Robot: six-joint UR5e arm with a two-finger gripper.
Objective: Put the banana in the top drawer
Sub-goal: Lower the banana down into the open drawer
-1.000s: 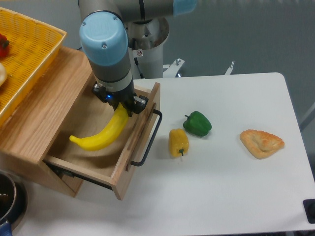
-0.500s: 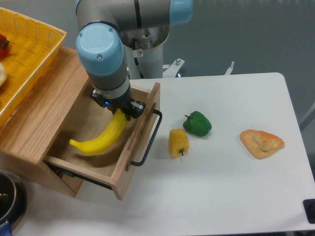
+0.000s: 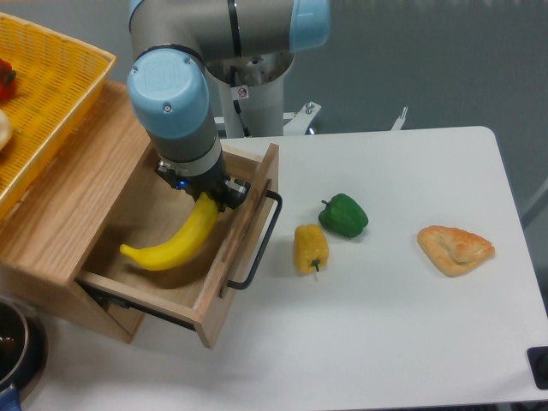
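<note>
Hiding most of the gripper [image 3: 208,193] behind the arm's blue-capped wrist; fingers closed on the upper end of the banana [image 3: 174,244], that tip out of sight. Held the banana inside the open top drawer [image 3: 224,248], near the worktop's left edge; whether touching the drawer floor, could not tell. Long axis slanted, free tip toward the front-left corner, gripped end toward the back edge.
</note>
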